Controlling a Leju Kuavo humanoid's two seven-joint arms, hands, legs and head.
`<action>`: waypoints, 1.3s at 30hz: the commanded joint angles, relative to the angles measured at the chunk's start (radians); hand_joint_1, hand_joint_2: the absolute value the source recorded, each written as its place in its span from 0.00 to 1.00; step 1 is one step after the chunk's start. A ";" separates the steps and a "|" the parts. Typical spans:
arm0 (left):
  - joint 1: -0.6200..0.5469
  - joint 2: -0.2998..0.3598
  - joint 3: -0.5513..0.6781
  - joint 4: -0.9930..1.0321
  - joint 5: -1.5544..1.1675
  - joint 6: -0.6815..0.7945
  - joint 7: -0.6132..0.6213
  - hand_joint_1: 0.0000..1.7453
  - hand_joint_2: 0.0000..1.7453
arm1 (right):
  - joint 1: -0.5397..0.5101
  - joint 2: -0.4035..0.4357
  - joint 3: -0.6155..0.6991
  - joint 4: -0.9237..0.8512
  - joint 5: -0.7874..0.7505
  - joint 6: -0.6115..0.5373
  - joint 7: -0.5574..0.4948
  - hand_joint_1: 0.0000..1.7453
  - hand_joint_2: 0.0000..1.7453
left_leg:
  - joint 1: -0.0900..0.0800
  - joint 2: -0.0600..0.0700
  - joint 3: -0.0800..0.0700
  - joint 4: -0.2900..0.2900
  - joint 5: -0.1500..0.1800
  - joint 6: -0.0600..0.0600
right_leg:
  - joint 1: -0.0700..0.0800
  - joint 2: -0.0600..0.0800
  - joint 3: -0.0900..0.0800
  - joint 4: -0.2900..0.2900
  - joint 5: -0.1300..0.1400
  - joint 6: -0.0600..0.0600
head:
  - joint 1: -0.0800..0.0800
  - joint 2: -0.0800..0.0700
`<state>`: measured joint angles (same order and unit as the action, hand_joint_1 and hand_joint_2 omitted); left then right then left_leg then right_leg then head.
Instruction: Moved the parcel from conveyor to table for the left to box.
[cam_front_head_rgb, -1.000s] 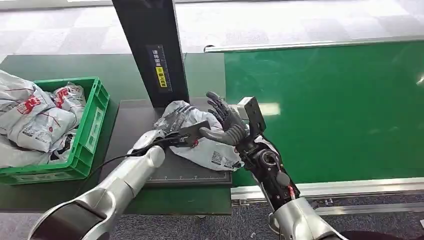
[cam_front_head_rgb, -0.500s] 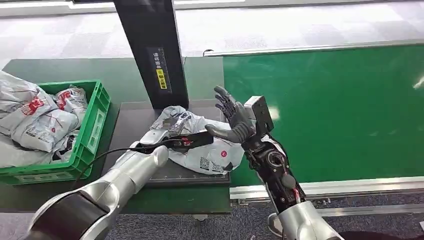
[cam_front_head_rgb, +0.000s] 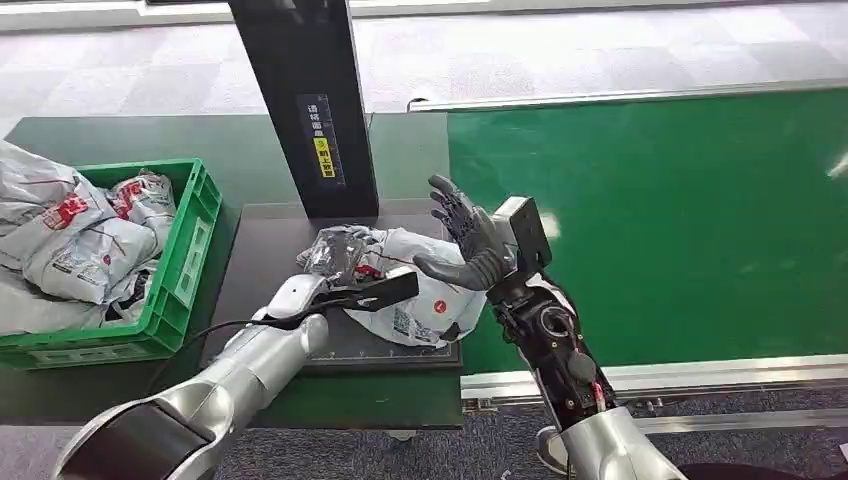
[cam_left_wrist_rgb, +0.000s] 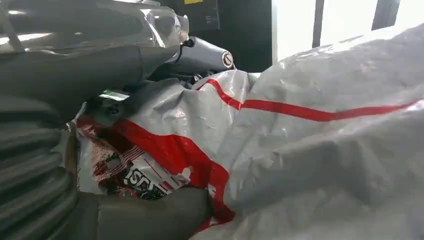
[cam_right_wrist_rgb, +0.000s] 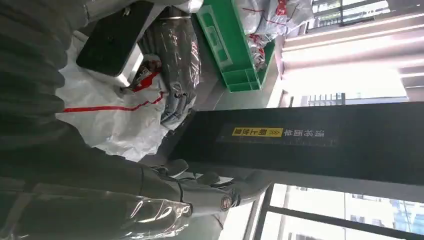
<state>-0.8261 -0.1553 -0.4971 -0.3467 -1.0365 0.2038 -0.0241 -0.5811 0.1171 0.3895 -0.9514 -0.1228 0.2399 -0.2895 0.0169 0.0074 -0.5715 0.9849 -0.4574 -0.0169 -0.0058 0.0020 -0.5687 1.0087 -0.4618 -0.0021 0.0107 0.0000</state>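
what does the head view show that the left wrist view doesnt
Head view alone: the green conveyor belt, the green crate of parcels, the right hand open beside the parcel, and the dark mat. Left wrist view alone: the red print close up. Both: the grey parcel under the left hand and the black post.

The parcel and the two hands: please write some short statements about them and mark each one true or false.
1. The parcel lies on the conveyor. False: it lies on the dark table, beside the belt.
2. The left hand grips the parcel. True.
3. The right hand holds the parcel. False: it is open, fingers apart, next to the parcel.
4. The green box holds other parcels. True.
5. The parcel is white with red marks. True.
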 joint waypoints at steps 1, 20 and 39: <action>0.071 0.008 0.194 -0.029 0.111 0.395 -0.186 1.00 1.00 | 0.007 -0.054 0.029 -0.039 -0.023 -0.002 0.007 0.00 1.00 | -0.001 0.000 -0.001 -0.002 0.001 0.001 | 0.000 0.000 -0.002 -0.002 0.001 0.000 | 0.000 0.000; 0.462 -0.004 0.585 -0.868 0.524 0.494 -0.674 1.00 1.00 | -0.019 -0.087 0.017 0.132 0.104 -0.271 -0.031 0.00 1.00 | 0.000 0.001 -0.013 0.000 0.000 0.001 | 0.000 0.002 -0.013 -0.001 0.000 0.000 | 0.000 0.000; 0.517 -0.031 1.259 -1.346 0.135 0.494 -0.674 1.00 1.00 | 0.058 -0.102 0.009 0.033 0.148 -0.248 -0.007 0.00 1.00 | 0.000 0.001 -0.014 0.000 -0.001 0.001 | 0.000 0.002 -0.015 -0.001 -0.001 0.001 | 0.001 0.000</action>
<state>-0.2606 -0.1984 0.5121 -1.6301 -0.8172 0.6615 -0.6992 -0.5331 0.0175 0.3975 -0.9091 0.0099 -0.0050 -0.2987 0.0168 0.0066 -0.5881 0.9850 -0.4576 -0.0169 -0.0057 0.0017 -0.5849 1.0088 -0.4627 -0.0017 0.0114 0.0000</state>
